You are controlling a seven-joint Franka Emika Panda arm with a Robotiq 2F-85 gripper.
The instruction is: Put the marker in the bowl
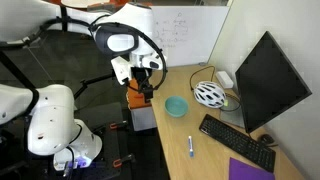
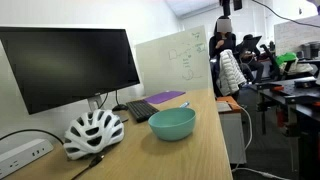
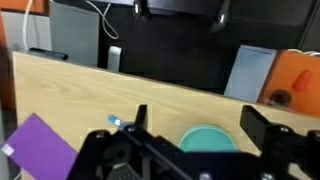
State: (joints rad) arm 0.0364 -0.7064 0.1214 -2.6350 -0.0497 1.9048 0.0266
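A light wooden office desk (image 1: 170,135) holds a monitor (image 1: 270,75), keyboard (image 1: 235,140), white bicycle helmet (image 1: 209,94) and purple notebook (image 1: 250,170). The gripper (image 3: 195,118) hangs above the desk, its jaws spread wide and empty. The marker (image 1: 191,146) lies flat between the teal bowl (image 1: 176,106) and the notebook, its long axis running roughly parallel to the desk's front edge. In the wrist view its blue tip shows left of the bowl, so the claw likely needs to shift left.

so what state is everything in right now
bowl: upright, empty
marker: lying flat on the desk, outside the bowl
end effector: open, holding nothing
monitor: screen dark
helmet: dome up on the desk
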